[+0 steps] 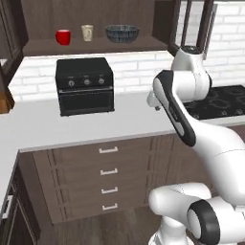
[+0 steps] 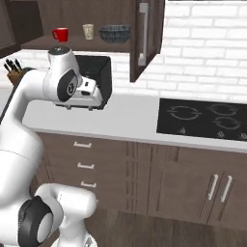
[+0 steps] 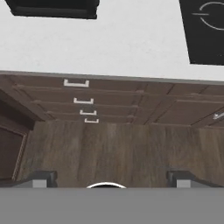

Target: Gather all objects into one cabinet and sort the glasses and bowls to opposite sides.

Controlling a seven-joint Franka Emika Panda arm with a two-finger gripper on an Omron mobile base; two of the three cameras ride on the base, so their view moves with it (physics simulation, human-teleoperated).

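The red mug [image 1: 63,37], beige cup [image 1: 87,32] and striped bowl [image 1: 122,33] are sitting on the open cabinet [image 1: 95,46] shelf above the black oven [image 1: 84,86]; cups one side, bowl the other. The jaws are hanging wide open, holding nothing.

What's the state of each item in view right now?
Dark brown wooden wall cabinet door: open.
Glossy red mug: upright, on cabinet shelf, left end.
Beige cup: upright, middle of shelf.
Wide dark ribbed bowl: upright, right of cup.
Gripper: jaws open, empty.
Black countertop oven: door closed.
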